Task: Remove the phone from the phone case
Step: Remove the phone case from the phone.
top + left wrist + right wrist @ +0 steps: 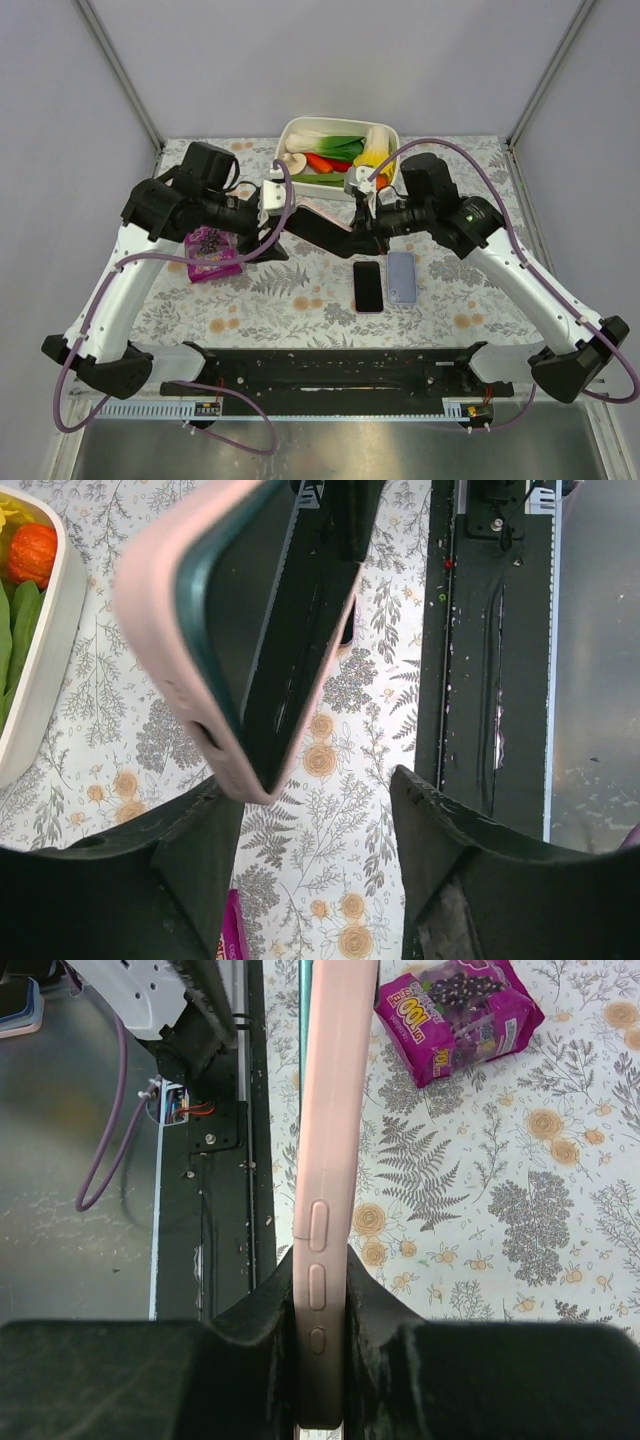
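My right gripper (320,1260) is shut on the side edges of a pink phone case (330,1100), which it holds on edge above the floral cloth. Inside the case sits a dark phone (235,610) with a teal rim, and that rim shows beside the case's far end. From above, the case (316,209) hangs between my two arms at mid-table, with my right gripper (358,235) on its right end. My left gripper (312,785) is open. The case's lower corner (240,775) dips between its fingers, close to the left finger (190,850). From above, my left gripper (283,222) is at the case's left end.
A white tub (292,128) of toy vegetables stands at the back. A purple snack bag (210,250) lies to the left under my left arm. A second black phone (368,286) and a lilac case (401,277) lie flat on the cloth. A black rail (330,370) runs along the near edge.
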